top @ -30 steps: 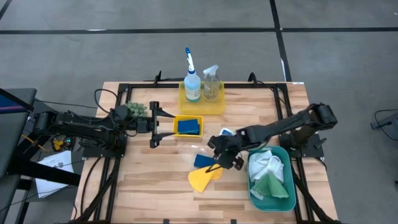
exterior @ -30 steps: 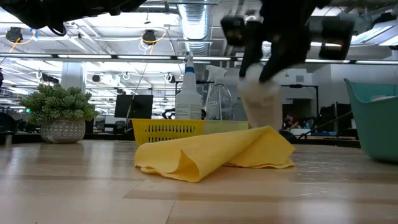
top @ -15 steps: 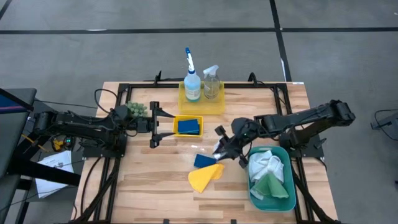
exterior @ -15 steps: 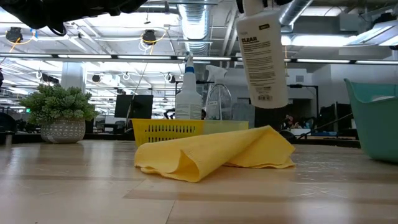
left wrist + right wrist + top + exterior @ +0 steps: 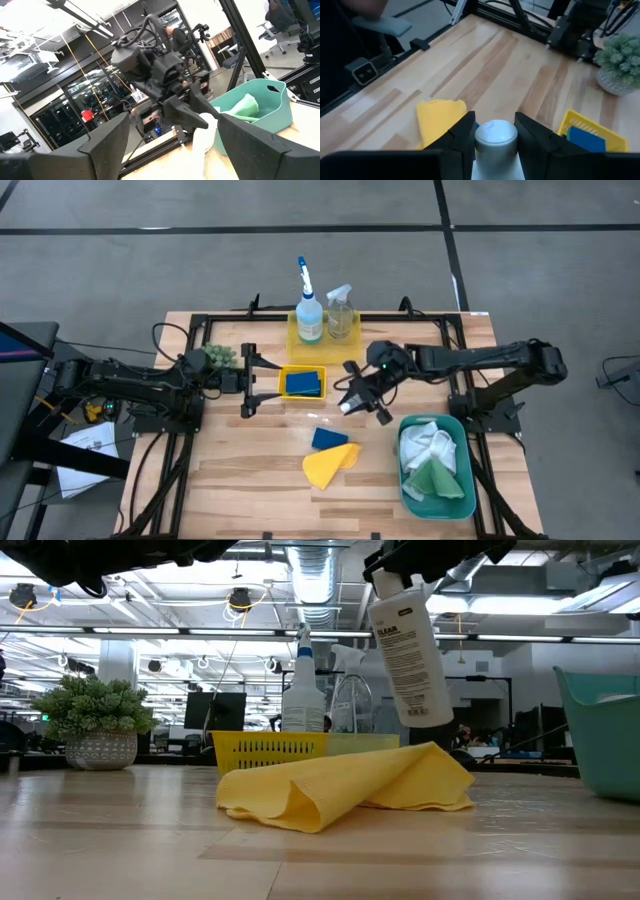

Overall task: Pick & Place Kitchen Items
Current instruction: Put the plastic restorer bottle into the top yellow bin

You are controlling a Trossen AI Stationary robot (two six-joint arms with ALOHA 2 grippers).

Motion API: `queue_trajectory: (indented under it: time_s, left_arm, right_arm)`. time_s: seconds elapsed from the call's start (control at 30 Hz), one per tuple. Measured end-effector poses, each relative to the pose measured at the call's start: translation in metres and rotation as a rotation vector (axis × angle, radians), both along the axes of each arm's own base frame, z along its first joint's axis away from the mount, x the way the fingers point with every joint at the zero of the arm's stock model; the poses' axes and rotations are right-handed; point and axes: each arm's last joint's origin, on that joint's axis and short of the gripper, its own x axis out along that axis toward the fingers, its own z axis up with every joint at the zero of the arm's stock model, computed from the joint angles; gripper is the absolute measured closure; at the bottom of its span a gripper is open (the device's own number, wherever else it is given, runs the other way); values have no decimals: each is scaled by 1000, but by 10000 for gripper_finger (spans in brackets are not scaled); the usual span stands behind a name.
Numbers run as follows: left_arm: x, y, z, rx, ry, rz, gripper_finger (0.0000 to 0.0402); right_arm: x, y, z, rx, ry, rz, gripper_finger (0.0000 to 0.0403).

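since the earlier frames the right tool (image 5: 358,394) has risen from beside the yellow cloth (image 5: 326,468) and swung back toward the middle of the table (image 5: 250,480), carrying the small white bottle (image 5: 405,650) with it; the left arm has not shifted. the right tool's fingers are part-closed on the bottle's neck, one on each side just under the cap, so the body hangs below and tilts in the low view, clear of the cloth lying on the table. gripping high on the neck probably keeps the fingers off the table during the lift.

the left tool (image 5: 247,380) waits with its fingers spread wide and holding nothing, beside the small yellow tray (image 5: 284,392) that holds a blue sponge (image 5: 303,383). a second blue sponge (image 5: 329,438) lies loose, touching the yellow cloth. the two spray bottles (image 5: 323,310) stand in the far yellow tray (image 5: 350,350). white and green cloths (image 5: 432,460) fill the teal bin (image 5: 461,430), so sorting looks partly done, and the bottle seems bound for a tray.
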Motion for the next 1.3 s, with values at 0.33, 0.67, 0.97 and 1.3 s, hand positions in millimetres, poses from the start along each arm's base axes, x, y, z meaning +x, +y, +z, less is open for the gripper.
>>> queue_trajectory:
  time_s: [0.33,0.67,0.97,1.3]
  left_arm:
    - [0,0,-1,-1,14,0,103]
    - [0,0,-2,-12,18,-2,103]
    - [0,0,-2,-27,18,-5,103]
    - [0,0,-1,-42,19,-8,103]
  right_arm:
    - [-20,-56,-18,142,-101,20,298]
    - [-51,-69,-51,250,-344,46,298]
    - [-76,-57,-83,292,-427,-64,298]
    - [-76,-31,-98,270,-404,-145,297]
